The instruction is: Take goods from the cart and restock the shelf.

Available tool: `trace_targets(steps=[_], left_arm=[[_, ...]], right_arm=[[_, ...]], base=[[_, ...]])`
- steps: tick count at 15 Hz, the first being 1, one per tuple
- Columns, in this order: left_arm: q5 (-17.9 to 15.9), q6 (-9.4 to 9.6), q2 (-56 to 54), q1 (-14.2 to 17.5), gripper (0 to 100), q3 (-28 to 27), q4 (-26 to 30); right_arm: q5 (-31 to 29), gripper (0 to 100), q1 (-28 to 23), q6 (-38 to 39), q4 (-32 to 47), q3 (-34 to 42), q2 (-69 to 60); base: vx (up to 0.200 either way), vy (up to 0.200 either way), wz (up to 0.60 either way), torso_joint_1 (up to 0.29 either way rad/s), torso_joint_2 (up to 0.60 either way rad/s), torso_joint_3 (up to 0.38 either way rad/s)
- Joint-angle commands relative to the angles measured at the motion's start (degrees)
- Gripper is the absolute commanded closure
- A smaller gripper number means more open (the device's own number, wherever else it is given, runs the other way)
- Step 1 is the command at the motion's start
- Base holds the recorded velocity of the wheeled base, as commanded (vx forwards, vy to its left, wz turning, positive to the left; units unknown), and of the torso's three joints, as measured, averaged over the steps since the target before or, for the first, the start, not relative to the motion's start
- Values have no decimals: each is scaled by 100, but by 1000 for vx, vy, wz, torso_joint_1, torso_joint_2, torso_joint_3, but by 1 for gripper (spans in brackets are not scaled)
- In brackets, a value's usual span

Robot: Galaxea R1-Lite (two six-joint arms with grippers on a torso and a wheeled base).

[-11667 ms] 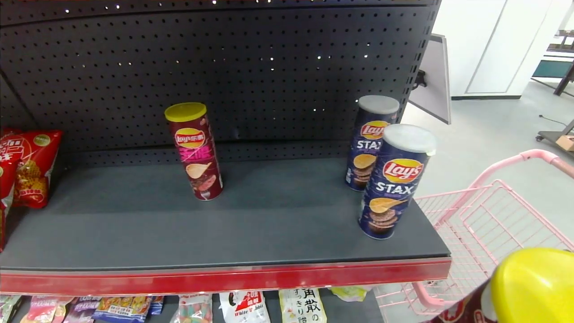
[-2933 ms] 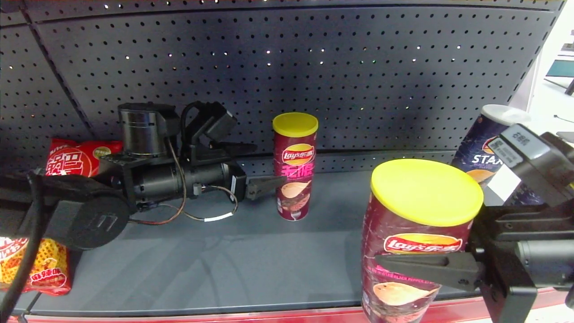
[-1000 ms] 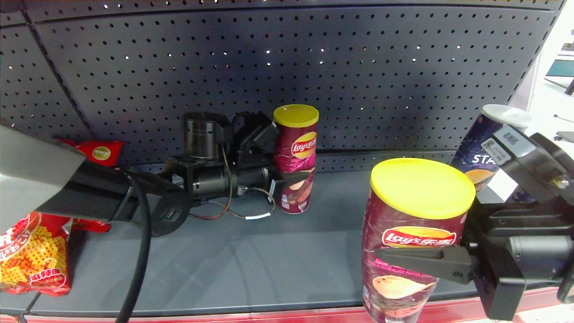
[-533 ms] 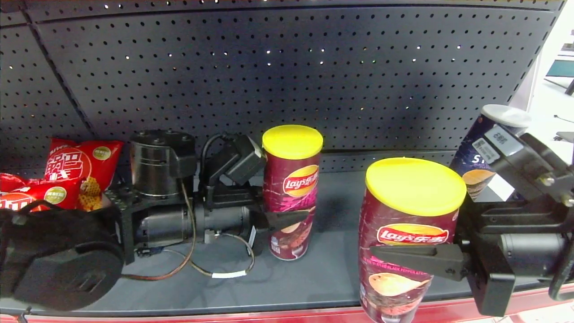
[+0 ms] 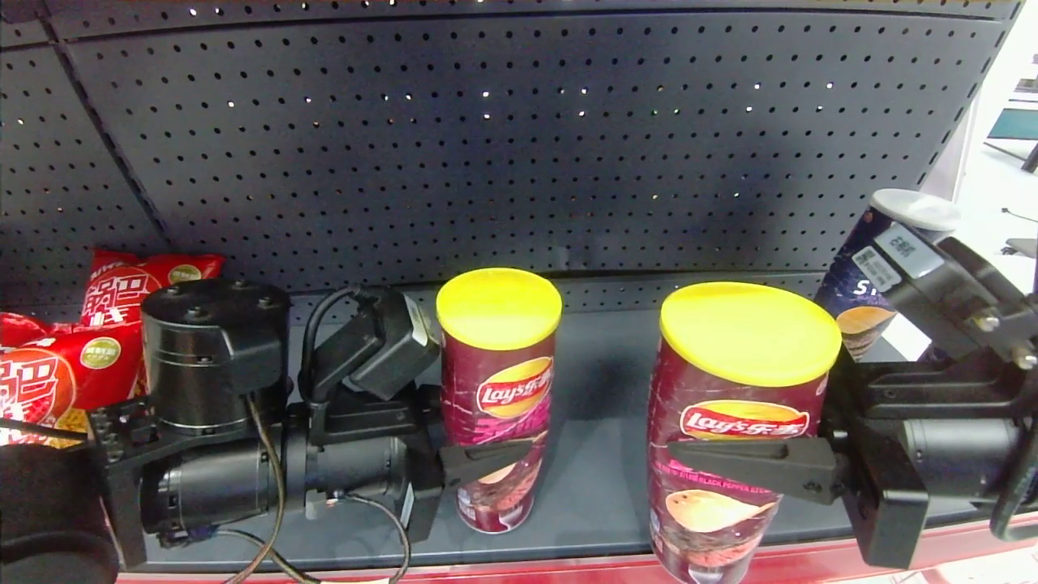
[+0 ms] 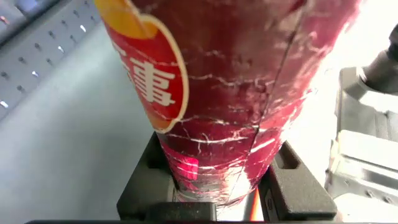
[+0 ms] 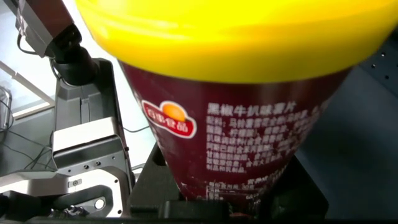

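1. Gripping a maroon cylindrical crisp can with a yellow plastic lid point(image 5: 742, 365), the right pincer point(image 5: 730, 466) is closed around the can's lower half. This can is held closest to the head camera, with its base down at the red front lip point(image 5: 584, 572) of the dark grey shelf point(image 5: 600, 405). Whether it is over the board cannot be told. It is judged that the base could catch on that lip if the can is pushed inward without being raised.

2. Just beyond, a second maroon crisp can with a yellow lid point(image 5: 496, 312) is clamped low on its body by the left pincer point(image 5: 507, 454), upright and near the shelf's front. Whether its base touches the board cannot be told. If it is let go above the board or off-level, so tall and narrow a can is likely to topple. In the left wrist view its skin is seen creased, so a harder squeeze could dent the thin wall.

3. The two maroon cans are apart, with bare board between them. A sideways move by either arm could knock one against the other.

4. Farther back on the right, a dark blue can with a grey lid point(image 5: 851, 259) is partly hidden behind the right arm's wrist. It could be struck and tipped if that arm is driven deeper.

5. At the far left, red snack bags point(image 5: 122, 280) lie against the perforated dark back panel point(image 5: 519, 146), well apart from both cans.
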Motion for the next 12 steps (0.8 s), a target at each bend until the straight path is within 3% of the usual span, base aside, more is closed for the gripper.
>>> trace_targets(steps=[1, 8, 12], left_arm=[[70, -9, 14, -6, 100, 112, 8], [114, -9, 550, -156, 100, -495, -1], [157, -9, 577, -340, 100, -442, -1]], right_arm=[[3, 100, 2, -4, -2, -12, 9], [3, 100, 2, 5, -2, -12, 0], [12, 100, -24, 5, -10, -12, 0]], base=[[0, 0, 0, 0, 0, 0], [0, 0, 0, 0, 0, 0], [0, 0, 0, 0, 0, 0]])
